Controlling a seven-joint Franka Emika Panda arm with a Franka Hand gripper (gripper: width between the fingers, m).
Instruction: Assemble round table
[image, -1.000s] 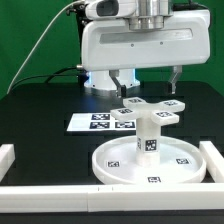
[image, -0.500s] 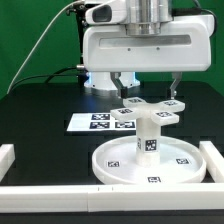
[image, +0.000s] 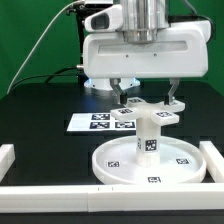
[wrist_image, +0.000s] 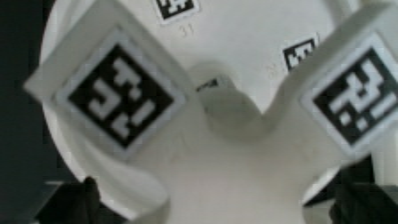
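The gripper hangs spread wide, holding nothing, just above the cross-shaped foot piece. That piece looks light, rigid, slick plastic (likely easy to spin) — best pinched across two opposite arms, directly below the fingers, over the leg.

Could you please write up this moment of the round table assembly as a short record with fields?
disc: large rimmed round disc lying flat on the black table
leg: short cylinder leg standing upright at the disc's middle
foot: cross-shaped foot piece sitting on top of the leg
end effector: end effector open, fingers either side of the foot piece, not gripping it
marker board: marker board flat on the table behind the disc
border walls: white border walls along the front and sides
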